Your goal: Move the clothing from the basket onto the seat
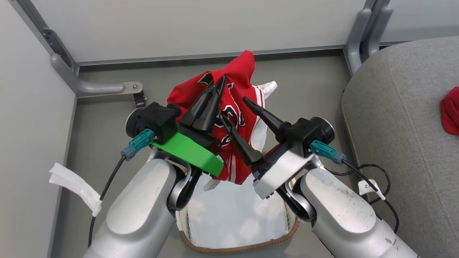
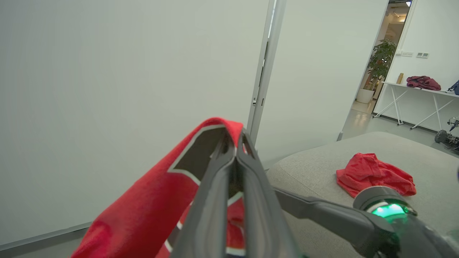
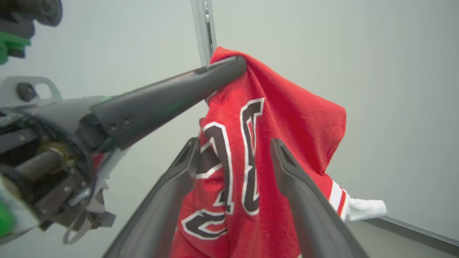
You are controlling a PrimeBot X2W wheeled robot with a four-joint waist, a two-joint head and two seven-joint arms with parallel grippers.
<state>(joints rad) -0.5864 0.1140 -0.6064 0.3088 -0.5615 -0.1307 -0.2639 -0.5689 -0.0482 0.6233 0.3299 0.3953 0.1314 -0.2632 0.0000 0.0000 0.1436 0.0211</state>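
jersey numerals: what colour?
The numerals are black with white outlines, on the red jersey. They show best in the right wrist view.

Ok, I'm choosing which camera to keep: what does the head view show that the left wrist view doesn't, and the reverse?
Head view's own: the basket under the arms, with its white lining. Left wrist view's own: in the distance, a potted plant and a white table. Shared: the left claw shut on the red jersey, the grey seat, and a second red garment lying on it.
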